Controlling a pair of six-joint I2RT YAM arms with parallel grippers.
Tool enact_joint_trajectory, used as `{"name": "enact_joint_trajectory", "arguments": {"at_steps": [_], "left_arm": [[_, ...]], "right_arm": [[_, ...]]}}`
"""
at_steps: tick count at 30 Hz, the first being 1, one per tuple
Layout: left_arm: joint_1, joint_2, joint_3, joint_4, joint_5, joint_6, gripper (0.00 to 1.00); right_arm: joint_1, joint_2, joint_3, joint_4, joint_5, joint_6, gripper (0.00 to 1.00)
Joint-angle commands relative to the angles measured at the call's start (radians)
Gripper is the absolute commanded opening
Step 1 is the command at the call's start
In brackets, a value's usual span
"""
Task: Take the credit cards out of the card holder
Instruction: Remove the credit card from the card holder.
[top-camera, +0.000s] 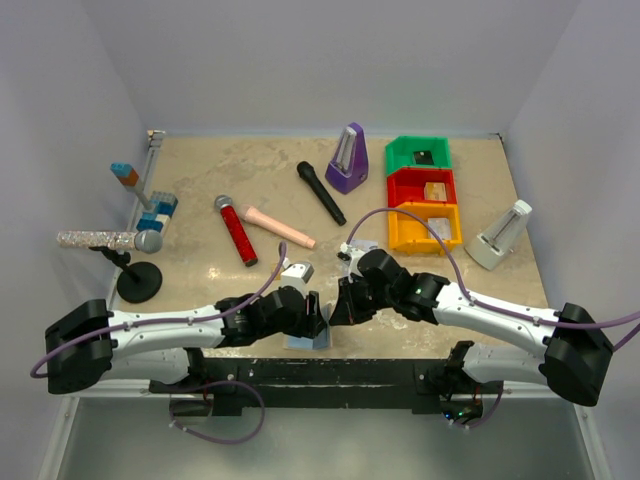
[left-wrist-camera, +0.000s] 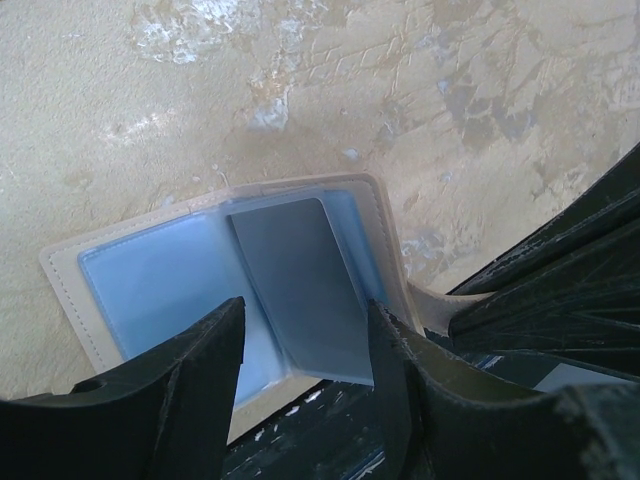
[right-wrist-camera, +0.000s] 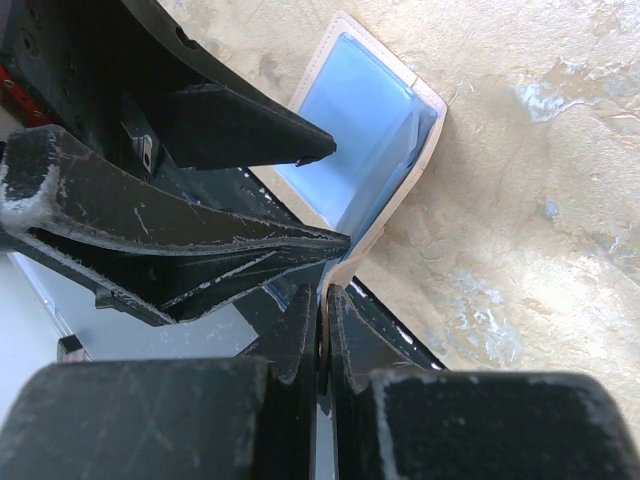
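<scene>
At the near edge of the mottled beige counter (top-camera: 200, 275), between the two arms, the small tan bifold card holder (left-wrist-camera: 150, 290) lies open with its light blue inside facing up. A thin silver-grey rectangular card (left-wrist-camera: 300, 290) sits skewed across the blue lining near the fold. Above it, the left gripper (left-wrist-camera: 305, 310) hangs with its fingers apart, straddling that card. The right gripper (right-wrist-camera: 322, 300) is pinched together on the holder's tan edge.
</scene>
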Motion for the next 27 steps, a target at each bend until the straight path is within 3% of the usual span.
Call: {"name": "enact_joint_trajectory", "arguments": {"at_steps": [1,9,27], "left_arm": [[-0.009,0.01,0.035,0.048,0.016,0.018,0.57],[-0.012,0.032,0.044,0.042,0.013,0.02,0.57],[-0.02,0.063,0.098,-0.139,-0.101,0.017,0.54]], "right_arm": [[0.005,0.007,0.024,0.042,-0.015,-0.001,0.0],[0.011,0.007,0.03,0.05,-0.036,0.005,0.0],[0.026,0.015,0.053,0.034,-0.032,-0.006,0.0]]}}
